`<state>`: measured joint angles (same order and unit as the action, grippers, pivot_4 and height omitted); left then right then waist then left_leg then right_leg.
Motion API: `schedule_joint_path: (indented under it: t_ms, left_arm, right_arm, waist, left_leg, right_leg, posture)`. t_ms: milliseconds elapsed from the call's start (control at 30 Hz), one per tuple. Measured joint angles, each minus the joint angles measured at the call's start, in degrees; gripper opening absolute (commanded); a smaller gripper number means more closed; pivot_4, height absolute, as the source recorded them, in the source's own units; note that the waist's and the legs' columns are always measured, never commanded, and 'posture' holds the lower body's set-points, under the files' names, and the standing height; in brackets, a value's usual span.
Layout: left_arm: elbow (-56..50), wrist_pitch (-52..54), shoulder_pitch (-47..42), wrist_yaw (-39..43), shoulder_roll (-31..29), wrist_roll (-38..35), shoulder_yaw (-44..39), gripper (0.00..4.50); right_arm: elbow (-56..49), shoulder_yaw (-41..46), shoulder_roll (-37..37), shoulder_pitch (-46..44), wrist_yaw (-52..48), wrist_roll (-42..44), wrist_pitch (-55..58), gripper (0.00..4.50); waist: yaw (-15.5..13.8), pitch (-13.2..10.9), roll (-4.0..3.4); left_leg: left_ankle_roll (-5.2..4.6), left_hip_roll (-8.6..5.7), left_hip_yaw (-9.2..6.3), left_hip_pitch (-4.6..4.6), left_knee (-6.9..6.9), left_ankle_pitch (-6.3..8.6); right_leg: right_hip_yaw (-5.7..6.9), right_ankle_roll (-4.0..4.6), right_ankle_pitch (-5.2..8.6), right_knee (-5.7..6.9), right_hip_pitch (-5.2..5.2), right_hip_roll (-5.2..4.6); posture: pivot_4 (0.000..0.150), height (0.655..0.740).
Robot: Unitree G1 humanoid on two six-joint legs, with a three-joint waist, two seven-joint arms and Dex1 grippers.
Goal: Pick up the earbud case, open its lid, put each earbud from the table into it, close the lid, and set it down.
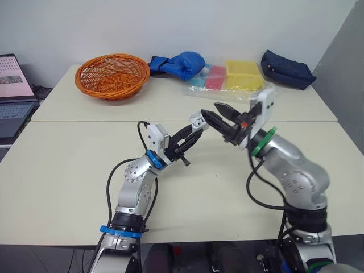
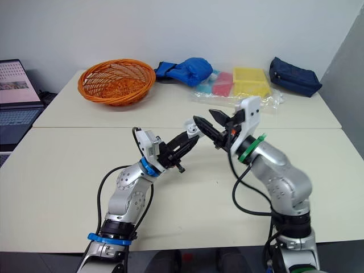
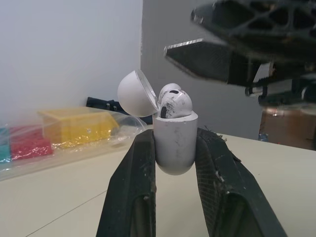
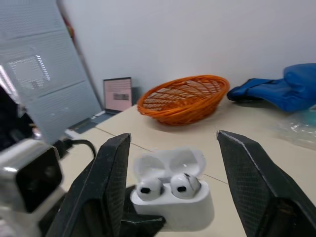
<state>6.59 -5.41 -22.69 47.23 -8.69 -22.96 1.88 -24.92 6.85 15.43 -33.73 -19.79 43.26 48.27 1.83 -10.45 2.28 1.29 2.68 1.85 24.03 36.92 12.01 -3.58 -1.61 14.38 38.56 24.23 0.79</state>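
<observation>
Right now your left gripper [image 1: 193, 129] is pinching the earbud case [image 3: 175, 143] by its lower body, holding it above the table [image 1: 68, 165], slightly above the centre of the left eye view. Its lid [image 3: 136, 94] is flipped open, and both earbuds [image 4: 185, 183] sit in their sockets. Your right gripper [image 1: 210, 110] hangs with its fingers partly open, tips just beside the open case. An orange basket [image 1: 112, 75] stands at the upper left of the frame, well apart.
</observation>
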Motion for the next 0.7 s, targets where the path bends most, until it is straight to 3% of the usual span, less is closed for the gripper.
schedule_joint_path:
  t_ms: [100, 200, 400, 600, 700]
  left_arm:
    - [0.01, -0.01, -0.01, 0.57, -0.12, 0.02, 0.01, 0.73]
    - [0.0, 0.0, -0.05, 0.92, -0.1, 0.03, 0.11, 0.73]
    - [-0.41, 0.19, -0.26, 1.23, -0.66, 0.15, 0.57, 0.73]
    - [-1.98, 0.46, -0.41, 2.04, -0.6, 0.29, 2.49, 0.73]
    - [-1.99, 0.48, -0.35, 1.85, -0.75, 0.29, 2.34, 0.73]
  right_arm:
    - [0.1, 3.71, 5.47, -5.59, 0.08, 4.87, 4.96, 2.88]
    - [2.23, 3.07, 9.76, -6.92, -0.51, 5.49, 8.29, 2.29]
    - [13.36, -6.05, 18.24, -12.22, -7.38, -2.21, 9.4, 0.06]
    - [27.26, -13.34, 13.64, -21.51, -12.36, -12.02, 0.57, 0.03]
    - [29.68, -15.0, 13.36, -22.05, -14.85, -15.18, -2.01, 0.03]
  waist:
    - [0.01, 0.0, 0.0]
    - [0.01, 0.0, 0.0]
    - [0.26, -0.01, -0.02]
    - [0.52, -0.01, -0.03]
    - [0.23, -0.01, -0.03]
  left_leg:
    - [0.0, 0.0, 0.02, 0.0, -0.02, 0.0]
    - [0.0, 0.01, 0.02, 0.01, -0.09, 0.0]
    - [-0.01, 0.0, 0.06, 0.03, -0.11, 0.01]
    - [-0.01, 0.03, 0.07, 0.09, -0.11, 0.01]
    - [-0.01, 0.03, 0.05, 0.19, -0.12, 0.01]
  right_leg:
    - [0.0, 0.02, 0.01, -0.06, -0.03, 0.0]
    - [-0.05, 0.1, 0.05, -0.08, -0.03, 0.01]
    - [-0.06, 0.1, 0.06, -0.08, 0.04, 0.02]
    - [-0.02, 0.1, 0.06, -0.06, 0.07, 0.08]
    - [0.02, 0.1, 0.06, -0.15, 0.08, 0.06]
  posture:
    - [0.15, 0.74]
    - [0.15, 0.74]
    - [0.15, 0.74]
    - [0.15, 0.74]
    - [0.15, 0.74]
